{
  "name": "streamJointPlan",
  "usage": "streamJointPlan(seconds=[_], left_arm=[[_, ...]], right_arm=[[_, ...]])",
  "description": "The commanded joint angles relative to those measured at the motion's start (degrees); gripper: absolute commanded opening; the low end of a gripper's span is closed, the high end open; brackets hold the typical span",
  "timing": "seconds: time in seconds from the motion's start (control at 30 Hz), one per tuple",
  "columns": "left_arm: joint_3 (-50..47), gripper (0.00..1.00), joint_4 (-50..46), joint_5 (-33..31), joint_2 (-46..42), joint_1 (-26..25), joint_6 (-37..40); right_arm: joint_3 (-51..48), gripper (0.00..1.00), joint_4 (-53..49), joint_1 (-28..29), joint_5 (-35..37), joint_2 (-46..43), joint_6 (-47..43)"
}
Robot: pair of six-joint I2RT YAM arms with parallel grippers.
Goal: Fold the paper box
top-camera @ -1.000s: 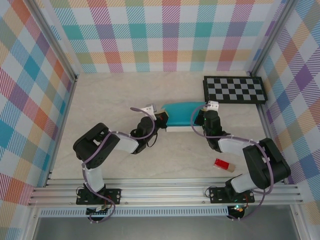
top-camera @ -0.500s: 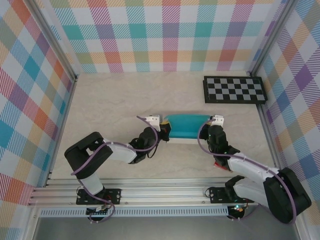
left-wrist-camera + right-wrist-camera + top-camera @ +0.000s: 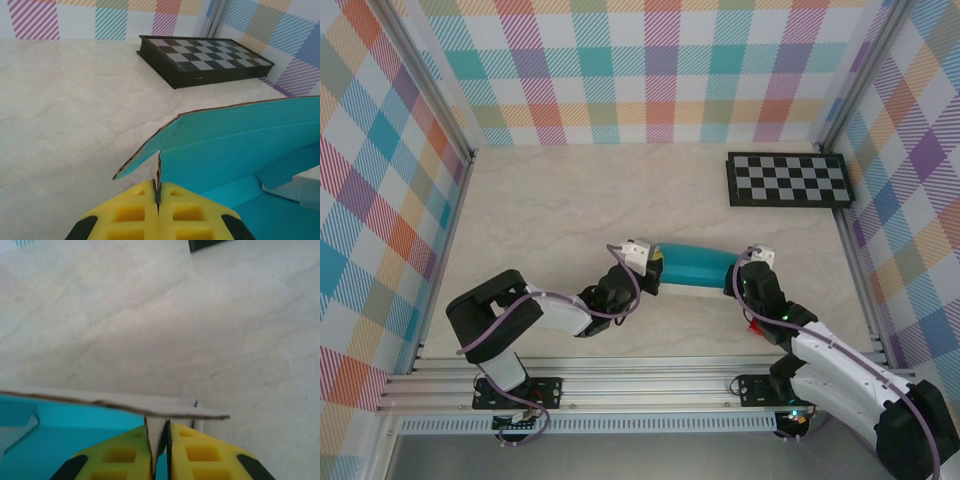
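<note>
- The left tool [image 3: 157, 189] was clenched: in the left wrist view its yellow pads met on a thin card edge at the bottom centre of the frame, grasping the paper box [image 3: 240, 150] by a short upright wall next to a notch.
- The right tool [image 3: 159, 432] had its pads either side of a pale card wall at the bottom centre of the right wrist view. A narrow slit showed beside the card, so I could not tell whether it was gripping or slackened.
- In the top view the box spanned the gap between the two tools in the lower middle of the frame, teal face up and bowed along its length. Whether its middle touched the surface [image 3: 570, 200] could not be determined.
- The checkerboard [image 3: 788, 180] sat well apart at the upper right.
- Handling judgement: the card is light and thin. It is stiff along its creases but bends readily between supports, as the bow suggests, and raw edges may crush or tear under a hard pinch.
- Recommended hold: the end walls close to a fold line, pads flat across the card, not the loose tabs or the open middle.
- Risk: uneven pull between the two ends could buckle the panel off its creases, or slip it from the looser side.
</note>
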Motion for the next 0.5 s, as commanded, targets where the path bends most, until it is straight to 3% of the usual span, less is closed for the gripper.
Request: streamJointPlan(seconds=[0.0,0.07,0.23,0.47], left_arm=[[-0.02,0.00,-4.11,4.36,1.70,-2.94,7.09],[-0.40,0.00,-3.51,3.78,2.23,-3.00,9.97],[-1.14,0.00,-3.25,1.28,4.57,-3.36,17.59],[-1.42,0.00,-1.88,-0.14,7.69,-3.65,23.40]], right_arm=[[0.00,0.18,-10.19,1.38,-7.21,-1.13,3.11],[0.88,0.18,-12.31,1.37,-7.34,-2.51,3.00],[3.05,0.30,-18.40,1.37,-6.43,-6.57,2.76],[11.51,0.42,-36.62,1.37,-2.83,-14.62,1.23]])
